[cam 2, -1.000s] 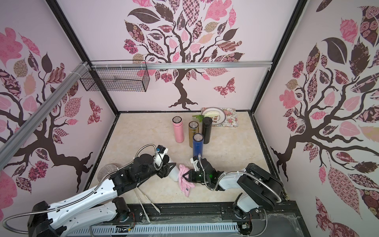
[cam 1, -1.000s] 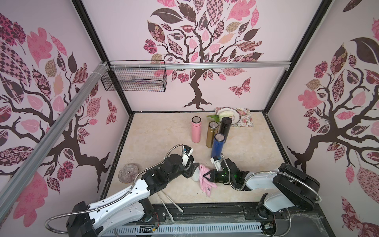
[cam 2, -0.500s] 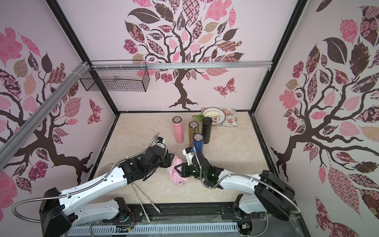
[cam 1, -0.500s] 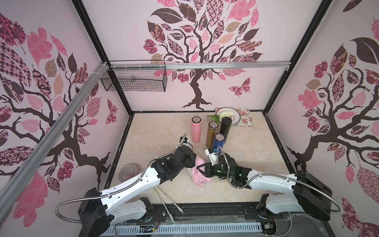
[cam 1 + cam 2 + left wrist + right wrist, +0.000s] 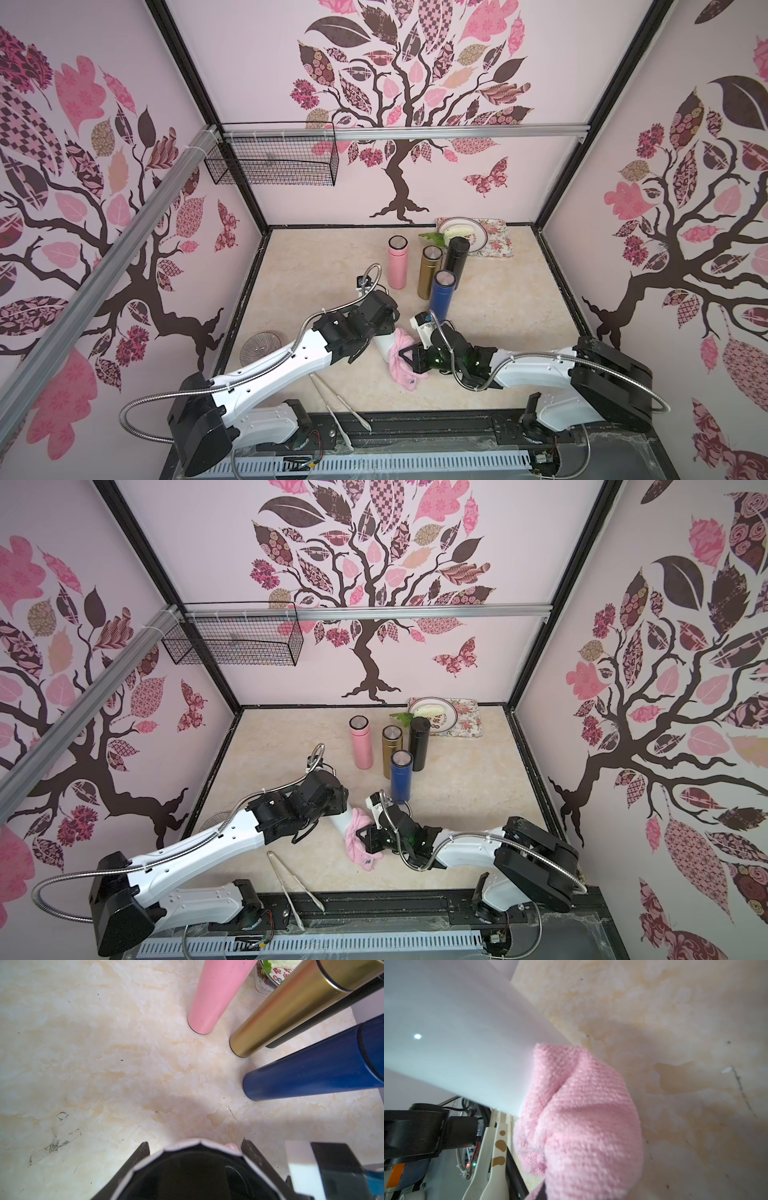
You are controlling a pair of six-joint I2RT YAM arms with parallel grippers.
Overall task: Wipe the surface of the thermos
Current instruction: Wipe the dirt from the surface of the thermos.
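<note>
The wiping step is in hand. The left gripper (image 5: 371, 340) is clamped on one end of the white thermos (image 5: 384, 341), holding it tilted low over the front of the bench (image 5: 316, 270). The right gripper (image 5: 409, 358) is pinched tight on a bunched pink cloth (image 5: 400, 362). In the right wrist view the pink cloth (image 5: 581, 1115) lies against the smooth white thermos (image 5: 456, 1043) wall. The next move probably calls for dragging the cloth along the body, with the left arm turning the thermos to present unwiped sides and keeping it steady against the push. No brand shows on the thermos. The plate (image 5: 277, 977) at the back carries red characters, but they are too cropped to read.
</note>
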